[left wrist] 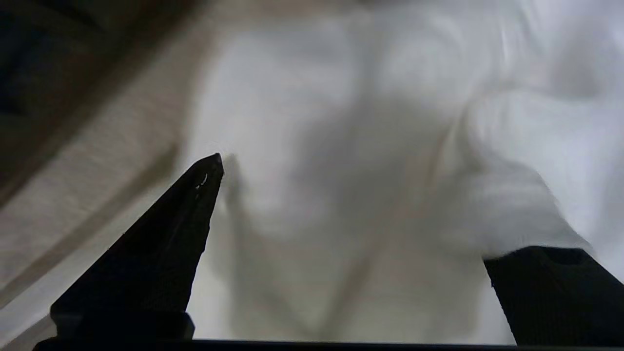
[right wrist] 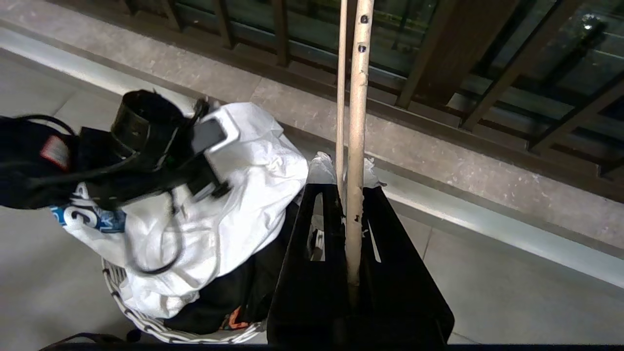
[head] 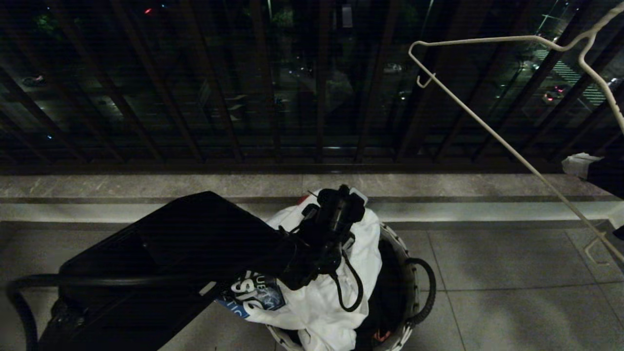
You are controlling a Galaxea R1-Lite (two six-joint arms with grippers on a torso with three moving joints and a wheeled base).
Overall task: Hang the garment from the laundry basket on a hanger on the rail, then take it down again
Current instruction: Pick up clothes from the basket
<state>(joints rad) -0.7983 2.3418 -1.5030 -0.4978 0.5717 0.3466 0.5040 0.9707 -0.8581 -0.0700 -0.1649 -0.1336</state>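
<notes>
Head cam overhead; wrist cams close; all share garment (head: pixel 321 302).

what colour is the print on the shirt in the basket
Blue with white letters on the white garment; print shows best in the head view.

L hand (left wrist: pixel 351 204) agape, R hand (right wrist: pixel 348 214) clamped

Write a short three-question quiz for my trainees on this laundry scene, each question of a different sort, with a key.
1. True or false: the right gripper is shut on the hanger.
2. The white T-shirt lies: A) on the floor, B) in the laundry basket, C) on the hanger.
3. Fill in: the left gripper, just above the T-shirt, has its jaws ____.

Key: 1 true; 2 B; 3 open.
</notes>
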